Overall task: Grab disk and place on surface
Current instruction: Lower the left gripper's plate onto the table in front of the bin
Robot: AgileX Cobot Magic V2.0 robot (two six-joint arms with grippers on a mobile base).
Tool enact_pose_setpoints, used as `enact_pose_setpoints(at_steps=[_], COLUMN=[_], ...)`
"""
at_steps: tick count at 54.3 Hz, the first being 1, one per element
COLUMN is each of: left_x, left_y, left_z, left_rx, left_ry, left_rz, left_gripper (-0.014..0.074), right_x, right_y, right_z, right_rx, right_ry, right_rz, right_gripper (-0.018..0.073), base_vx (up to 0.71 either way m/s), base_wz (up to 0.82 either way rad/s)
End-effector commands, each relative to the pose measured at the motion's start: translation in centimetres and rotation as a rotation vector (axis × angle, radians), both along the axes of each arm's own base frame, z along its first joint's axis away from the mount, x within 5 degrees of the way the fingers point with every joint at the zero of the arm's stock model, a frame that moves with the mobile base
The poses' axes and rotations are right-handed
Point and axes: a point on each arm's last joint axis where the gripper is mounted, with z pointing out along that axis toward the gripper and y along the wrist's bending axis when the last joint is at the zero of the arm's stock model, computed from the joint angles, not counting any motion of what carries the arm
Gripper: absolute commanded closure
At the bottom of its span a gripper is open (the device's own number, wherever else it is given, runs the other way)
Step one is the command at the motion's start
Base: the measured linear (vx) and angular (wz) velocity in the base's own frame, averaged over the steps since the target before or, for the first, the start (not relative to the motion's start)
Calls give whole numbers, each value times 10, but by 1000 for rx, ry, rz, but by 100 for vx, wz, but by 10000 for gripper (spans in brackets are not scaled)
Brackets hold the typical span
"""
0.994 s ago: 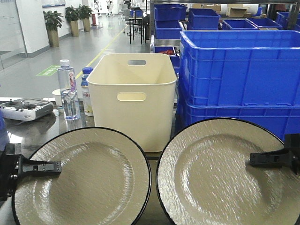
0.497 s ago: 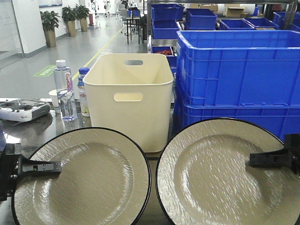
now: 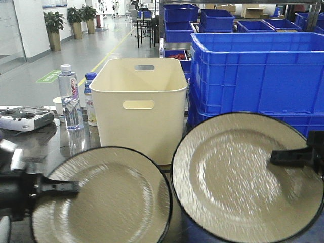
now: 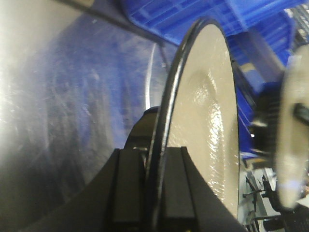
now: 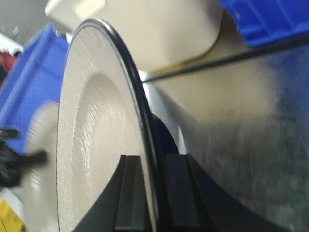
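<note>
Two cream disks with black rims are held up facing the front camera. My left gripper [image 3: 63, 187] [image 4: 154, 162] is shut on the left rim of the left disk [image 3: 111, 202] [image 4: 207, 111]. On the other side, the right gripper [image 3: 283, 156] [image 5: 152, 166] is shut on the right rim of the right disk [image 3: 238, 177] [image 5: 96, 130]. Both disks hang above the surface [image 3: 45, 144] [image 4: 72, 96] [image 5: 241, 135], a shiny steel tabletop. The disks' edges nearly meet in the middle. The right disk sits higher than the left one.
Just behind the disks stands a cream plastic bin [image 3: 142, 106]. Stacked blue crates [image 3: 258, 76] fill the back right. Two water bottles [image 3: 67, 98] and a grey controller [image 3: 23, 117] rest on the tabletop at the back left.
The left disk has moved right and lower with its gripper. The right disk has risen. Both grips are unchanged.
</note>
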Motion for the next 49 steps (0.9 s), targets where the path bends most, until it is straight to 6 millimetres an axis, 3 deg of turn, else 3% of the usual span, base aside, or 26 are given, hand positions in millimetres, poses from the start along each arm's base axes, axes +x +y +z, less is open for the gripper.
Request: enact_pose_setpoints(at_steps=[1,15,24,34,49], left_x=[12,33,44,50,56], left_y=[-20,-74,-100,-117,-114], left_z=[17,-14,-16,-10,-17], left_rx=[-129,-77,-45,0,138], left_ry=[-50,-37,-93,-199,-272], left_rz=[50,59,-16,-74,-49], left_gripper=[597,596,548,389,78], right_x=[-3,-2,-3,-3,-3], right_y=[3,4,4,4,5], right_z=[33,40,40,40,40], right_rx=[172,211,213,217,217], right_ry=[-126,-198,-198,-197,-197], right_rz=[-44,-38,-33,-26,-23], right_gripper=[568,568,568,568,568], base_vx=[0,0,0,0,0], base_wz=[0,0,0,0,0])
